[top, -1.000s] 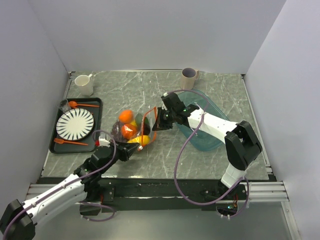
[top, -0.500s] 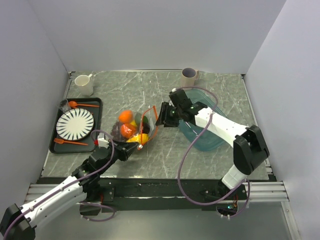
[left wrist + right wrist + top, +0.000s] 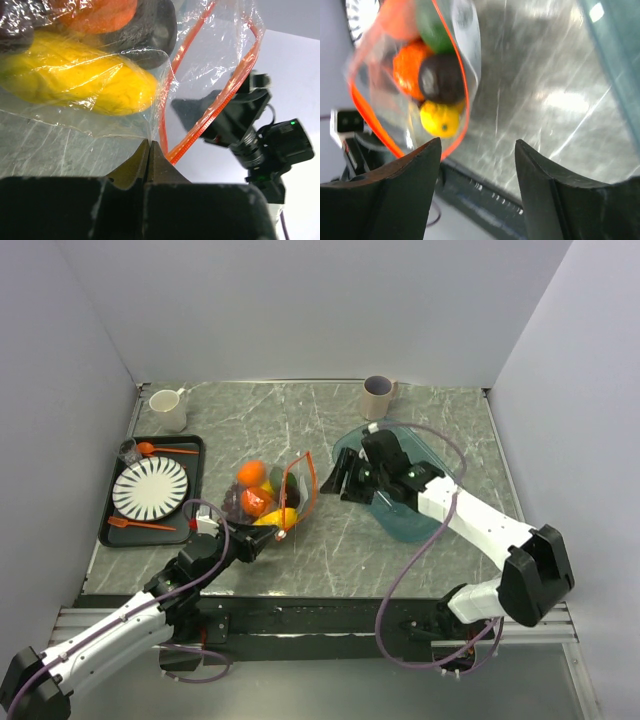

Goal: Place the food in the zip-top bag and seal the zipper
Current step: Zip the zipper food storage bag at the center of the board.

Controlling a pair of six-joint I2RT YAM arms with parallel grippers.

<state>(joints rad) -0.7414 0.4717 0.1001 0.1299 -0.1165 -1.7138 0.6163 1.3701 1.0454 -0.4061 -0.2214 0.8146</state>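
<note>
The zip-top bag (image 3: 275,495) lies at the table's middle left, its mouth facing right and standing open. The food is inside it: an orange (image 3: 252,472), a yellow fruit (image 3: 80,85), a lemon (image 3: 440,120), a dark plum (image 3: 440,77) and a green avocado (image 3: 432,25). The orange-red zipper (image 3: 312,483) loops round the open mouth. My left gripper (image 3: 150,143) is shut on the clear film at the bag's near edge. My right gripper (image 3: 342,478) hangs open just right of the mouth, with nothing between its fingers (image 3: 420,165).
A teal bowl (image 3: 415,525) sits under the right arm. At the left, a black tray (image 3: 194,468) carries a striped plate (image 3: 150,487), an orange spoon (image 3: 160,449) and a fork (image 3: 135,524). A white mug (image 3: 168,408) and a grey cup (image 3: 378,395) stand at the back.
My right gripper has opened, let go of the bag's mouth and drawn back to the right. The left gripper and the bag have stayed where they were.
</note>
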